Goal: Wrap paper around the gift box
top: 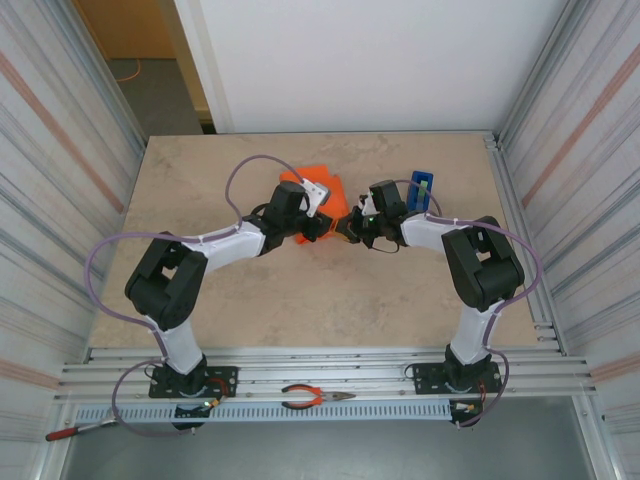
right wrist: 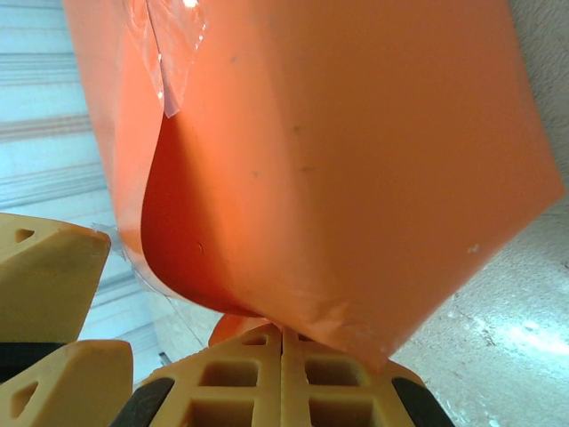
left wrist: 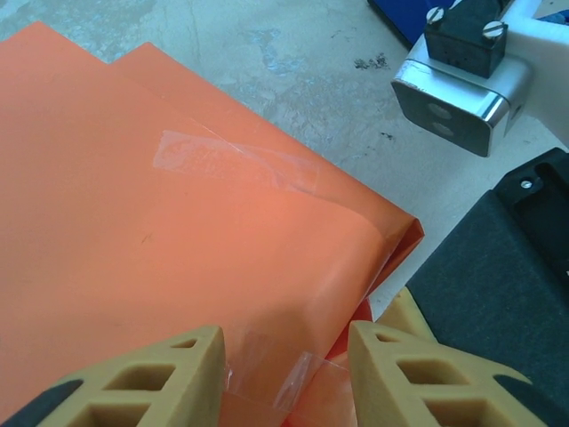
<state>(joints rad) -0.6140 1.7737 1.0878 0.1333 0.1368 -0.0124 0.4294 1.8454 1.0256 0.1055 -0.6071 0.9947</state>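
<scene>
We see no face of the box, hidden under the paper [top: 337, 190], which the arms partly cover from above. A blue dispenser [top: 424, 190] stands behind the right arm; pliers [top: 316, 398] lie on the near rail. The paper sits on the worktop [top: 300, 300] between both pincers: the left pincer [left wrist: 284, 347] is spread over a taped edge, and the right pincer [right wrist: 283, 342] is pressed together at a flap, whether pinching it we cannot tell.

Overhead rear view down onto table [top: 300, 300], both wrist views close on paper [left wrist: 178, 222]
</scene>
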